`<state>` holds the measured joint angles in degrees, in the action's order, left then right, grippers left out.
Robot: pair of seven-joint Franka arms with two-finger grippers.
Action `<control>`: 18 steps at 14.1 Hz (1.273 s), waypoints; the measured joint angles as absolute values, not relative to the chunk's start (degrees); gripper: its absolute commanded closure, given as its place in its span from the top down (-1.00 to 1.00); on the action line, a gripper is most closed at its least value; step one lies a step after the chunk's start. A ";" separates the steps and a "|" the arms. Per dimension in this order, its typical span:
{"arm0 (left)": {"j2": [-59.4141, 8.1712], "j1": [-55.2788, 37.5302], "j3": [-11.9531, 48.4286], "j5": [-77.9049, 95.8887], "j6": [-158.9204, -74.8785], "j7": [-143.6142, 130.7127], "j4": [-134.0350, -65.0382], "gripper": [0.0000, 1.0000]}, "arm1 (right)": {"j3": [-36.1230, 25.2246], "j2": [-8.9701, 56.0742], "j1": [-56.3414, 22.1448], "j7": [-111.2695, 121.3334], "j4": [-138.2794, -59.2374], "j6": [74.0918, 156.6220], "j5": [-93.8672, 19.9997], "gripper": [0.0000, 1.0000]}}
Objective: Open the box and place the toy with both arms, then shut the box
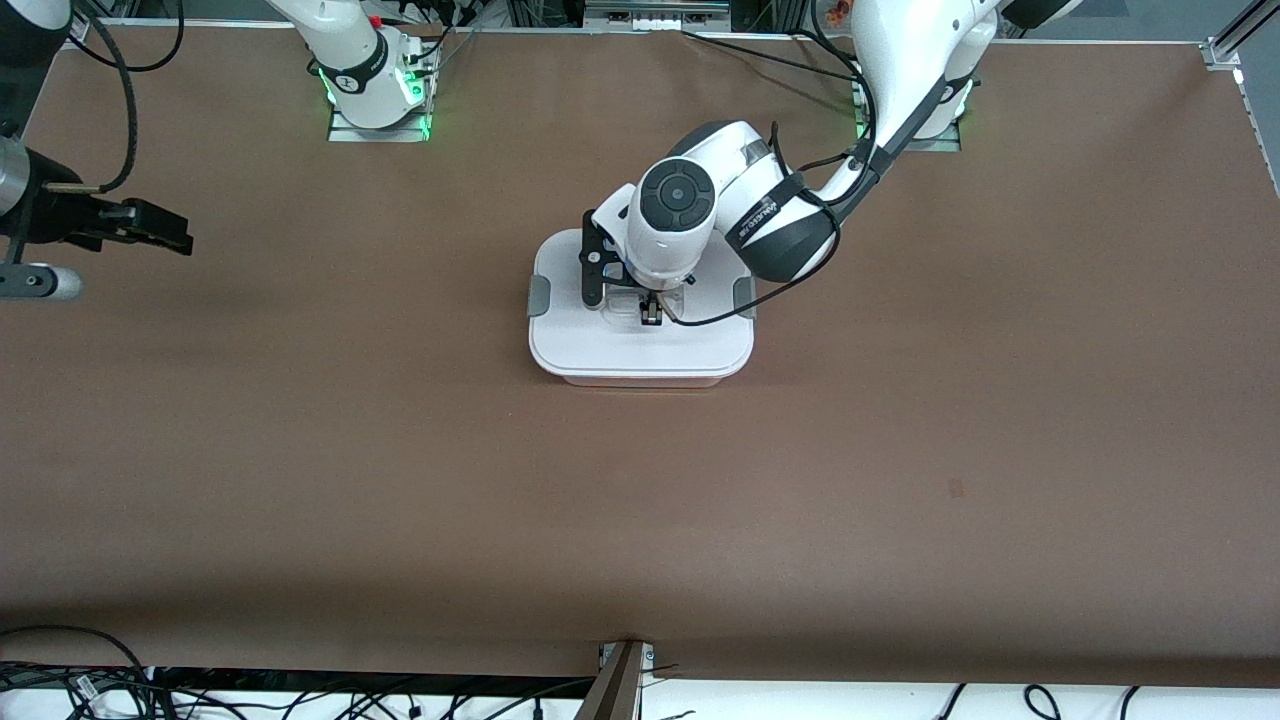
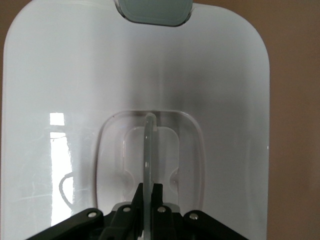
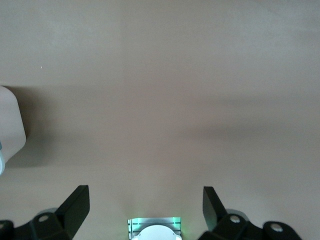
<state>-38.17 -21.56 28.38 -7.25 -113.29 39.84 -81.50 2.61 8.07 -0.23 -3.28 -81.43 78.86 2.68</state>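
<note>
Box (image 1: 640, 345) sat mid-tabletop (image 1: 900, 480), lid (image 2: 225, 100) on — left gripper (image 2: 148, 192) directly over it, fingers clenched on the upright clear handle (image 2: 148, 150), whose blade ran in line with the wrist. Right gripper (image 3: 145, 202) waited with fingers spread wide over bare tabletop at its own end, well apart — toy not in view.

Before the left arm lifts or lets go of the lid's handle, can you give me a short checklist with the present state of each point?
1. Left gripper shut on the clear recessed handle: ok.
2. Flat white lid lies level on the translucent pink plastic box: ok.
3. Grey side clips latched or free: cannot tell.
4. Right gripper open, waiting over the brown table at the right arm's end, apart from the box: ok.
5. Pink plush toy in sight: not ok, no view shows it.
</note>
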 measured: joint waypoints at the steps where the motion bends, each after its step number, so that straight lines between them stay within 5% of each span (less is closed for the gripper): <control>1: -38.27 -21.63 28.38 -7.58 -113.41 39.84 -81.48 -1.00 | 2.60 7.35 -0.40 -3.28 -82.67 79.09 2.68 1.00; 5: -38.40 -21.78 28.38 -8.06 -113.81 39.84 -81.47 -1.00 | 2.21 6.39 -0.47 -0.34 -84.72 79.73 2.69 1.00; 6: -38.40 -21.88 28.38 -8.25 -113.81 39.84 -81.47 -0.41 | 1.95 6.47 -0.46 0.31 -84.74 79.88 2.69 1.00; 7: -38.40 -21.94 28.38 -8.39 -113.80 39.84 -81.47 0.99 | 1.70 6.51 -0.45 0.67 -84.74 80.04 2.69 1.00; 12: -37.78 -22.16 28.49 -8.39 -112.62 35.53 -80.24 1.00 | 1.48 7.00 -0.45 1.04 -84.58 80.85 2.69 1.00; 18: -24.32 -19.65 28.21 -8.40 -97.01 18.44 -78.17 1.00 | 1.42 7.88 -0.45 1.06 -83.84 81.32 2.69 1.00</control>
